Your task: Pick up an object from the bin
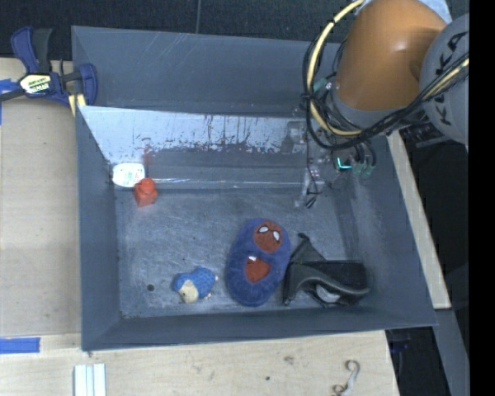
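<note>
five loose bits. blue slipper [257, 264] lies right against the black shoe [328, 277], looks soft and light, i'd pinch its rim. gripper [313, 193] hangs behind that shoe, can't tell if it's open or shut.

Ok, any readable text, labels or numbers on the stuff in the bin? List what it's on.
No legible text anywhere in the bin.
Blue slipper: two red mask-face patches, pictures only, no letters.
White round thing in the far left corner: any print too small to read.
Orange block, blue-and-yellow toy, black object: no markings visible.
</note>
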Controlling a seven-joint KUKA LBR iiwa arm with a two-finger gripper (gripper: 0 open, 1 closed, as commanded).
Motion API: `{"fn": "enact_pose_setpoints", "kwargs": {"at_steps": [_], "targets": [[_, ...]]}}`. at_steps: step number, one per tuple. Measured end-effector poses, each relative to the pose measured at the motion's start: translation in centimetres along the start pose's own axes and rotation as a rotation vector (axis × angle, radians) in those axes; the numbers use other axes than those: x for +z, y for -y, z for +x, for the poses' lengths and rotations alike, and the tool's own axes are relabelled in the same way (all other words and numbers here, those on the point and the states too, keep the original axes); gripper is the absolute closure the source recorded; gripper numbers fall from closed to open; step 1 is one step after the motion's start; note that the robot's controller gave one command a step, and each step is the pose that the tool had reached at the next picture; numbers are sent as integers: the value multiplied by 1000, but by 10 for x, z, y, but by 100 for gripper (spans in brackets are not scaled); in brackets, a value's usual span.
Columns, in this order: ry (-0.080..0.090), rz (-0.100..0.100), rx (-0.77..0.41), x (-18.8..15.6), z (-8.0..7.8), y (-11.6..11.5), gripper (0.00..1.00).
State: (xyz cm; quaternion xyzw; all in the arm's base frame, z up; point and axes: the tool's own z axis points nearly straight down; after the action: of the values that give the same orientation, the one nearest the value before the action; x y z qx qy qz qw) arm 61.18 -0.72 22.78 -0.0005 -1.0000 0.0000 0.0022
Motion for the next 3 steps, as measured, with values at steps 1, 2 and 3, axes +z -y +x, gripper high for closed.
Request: {"fn": "enact_pose_setpoints", "kwargs": {"at_steps": [1, 2, 3], "targets": [[12, -3, -260, 152, 93, 9, 0], [-3, -4, -262, 148, 95, 9, 100], [10, -1, 54, 137, 92, -29, 100]]}}
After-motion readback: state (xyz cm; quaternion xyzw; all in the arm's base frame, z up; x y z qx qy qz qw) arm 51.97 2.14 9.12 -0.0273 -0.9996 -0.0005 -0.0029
